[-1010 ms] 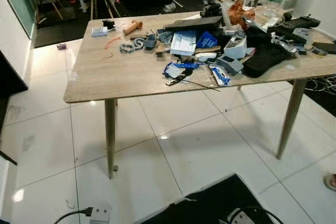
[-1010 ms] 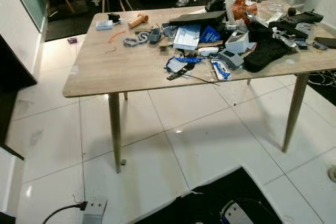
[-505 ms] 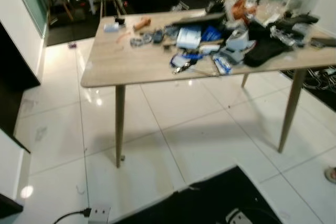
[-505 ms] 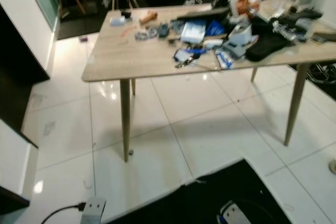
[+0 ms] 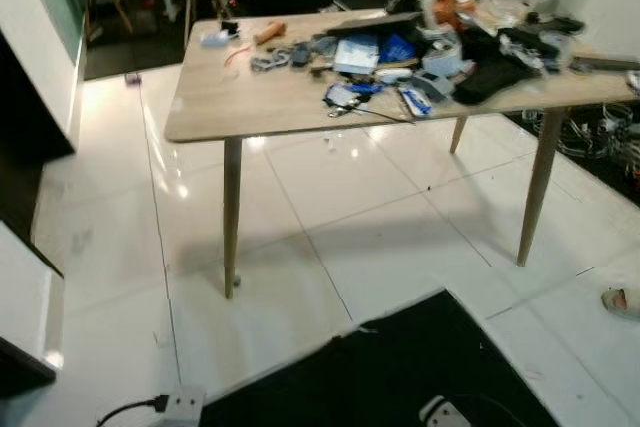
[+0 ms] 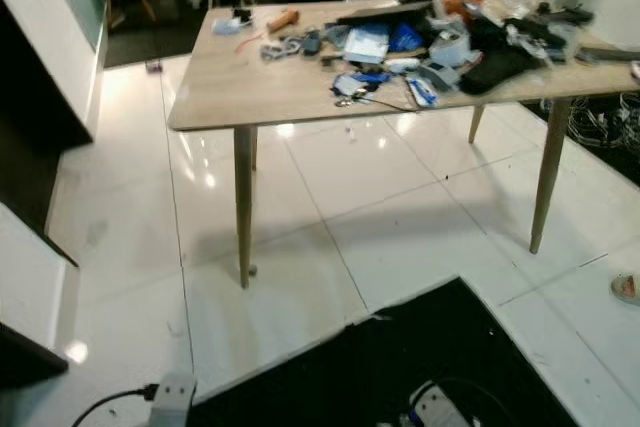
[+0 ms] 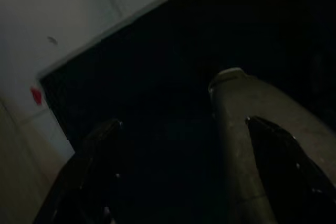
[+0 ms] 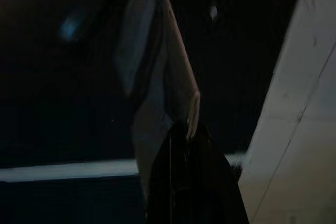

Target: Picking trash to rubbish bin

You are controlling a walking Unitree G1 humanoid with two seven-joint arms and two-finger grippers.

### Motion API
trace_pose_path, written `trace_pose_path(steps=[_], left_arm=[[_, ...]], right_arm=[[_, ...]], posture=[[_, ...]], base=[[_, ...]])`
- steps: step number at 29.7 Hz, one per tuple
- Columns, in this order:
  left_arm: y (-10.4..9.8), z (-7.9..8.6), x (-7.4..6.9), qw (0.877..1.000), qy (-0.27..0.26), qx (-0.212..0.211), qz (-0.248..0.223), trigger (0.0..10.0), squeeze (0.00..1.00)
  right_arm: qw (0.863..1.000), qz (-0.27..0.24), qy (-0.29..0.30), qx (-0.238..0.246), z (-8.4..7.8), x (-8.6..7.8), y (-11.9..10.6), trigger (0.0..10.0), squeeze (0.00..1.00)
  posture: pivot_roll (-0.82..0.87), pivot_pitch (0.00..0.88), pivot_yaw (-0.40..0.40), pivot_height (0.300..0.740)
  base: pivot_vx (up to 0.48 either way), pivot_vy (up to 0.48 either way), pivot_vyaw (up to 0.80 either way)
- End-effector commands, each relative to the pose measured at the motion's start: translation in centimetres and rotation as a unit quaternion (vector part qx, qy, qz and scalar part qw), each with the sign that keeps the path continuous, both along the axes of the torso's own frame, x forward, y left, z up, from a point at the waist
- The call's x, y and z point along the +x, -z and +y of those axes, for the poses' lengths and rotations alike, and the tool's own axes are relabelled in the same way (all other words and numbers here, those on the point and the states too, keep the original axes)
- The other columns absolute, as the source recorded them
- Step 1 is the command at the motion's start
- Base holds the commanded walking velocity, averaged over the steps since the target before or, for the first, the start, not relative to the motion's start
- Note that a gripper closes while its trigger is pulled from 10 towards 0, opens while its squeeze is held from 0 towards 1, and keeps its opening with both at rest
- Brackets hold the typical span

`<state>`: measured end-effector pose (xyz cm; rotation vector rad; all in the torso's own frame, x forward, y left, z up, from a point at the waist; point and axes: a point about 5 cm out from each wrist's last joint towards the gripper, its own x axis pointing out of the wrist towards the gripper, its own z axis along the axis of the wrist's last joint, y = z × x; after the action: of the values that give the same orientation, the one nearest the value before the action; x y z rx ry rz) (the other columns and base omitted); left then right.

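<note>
Wooden tabletop (image 5: 250,107) stands ahead on white floor tiles (image 5: 330,207), clutter (image 5: 400,57) heaped across its far right half. Left claw (image 7: 184,166) hangs low over a black mat (image 5: 400,377), fingers spread wide. Right claw (image 8: 186,129) hangs pinched together, holding nothing.

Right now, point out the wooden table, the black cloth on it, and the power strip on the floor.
Wooden table (image 5: 225,112), left eye view, bare top near the front left corner.
Black cloth (image 5: 490,75), left eye view, middle of the fabric.
Power strip (image 6: 174,391), right eye view, its white body.
</note>
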<state>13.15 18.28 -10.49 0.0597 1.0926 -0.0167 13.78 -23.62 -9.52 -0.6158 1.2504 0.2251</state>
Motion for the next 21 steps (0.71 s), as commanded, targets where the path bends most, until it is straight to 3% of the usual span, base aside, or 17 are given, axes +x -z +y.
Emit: trace_pose_path(steps=[1, 21], left_arm=[[0.60, -0.32, -1.66, 0.999, 0.005, -0.005, 0.036, 10.0, 0.00], [0.62, -0.56, -1.67, 0.999, 0.024, -0.004, 0.037, 10.0, 0.00]], right_arm=[[1.000, 0.010, 0.012, -0.006, -0.38, -0.72, 0.15, 10.0, 0.00], [1.000, 0.006, 0.018, -0.005, -0.38, -0.67, 0.14, 10.0, 0.00]], posture=[[-0.08, 0.067, 0.032, 0.740], [-0.08, 0.067, 0.037, 0.740]], base=[[0.000, 0.000, -0.80], [0.000, 0.000, -0.80]])
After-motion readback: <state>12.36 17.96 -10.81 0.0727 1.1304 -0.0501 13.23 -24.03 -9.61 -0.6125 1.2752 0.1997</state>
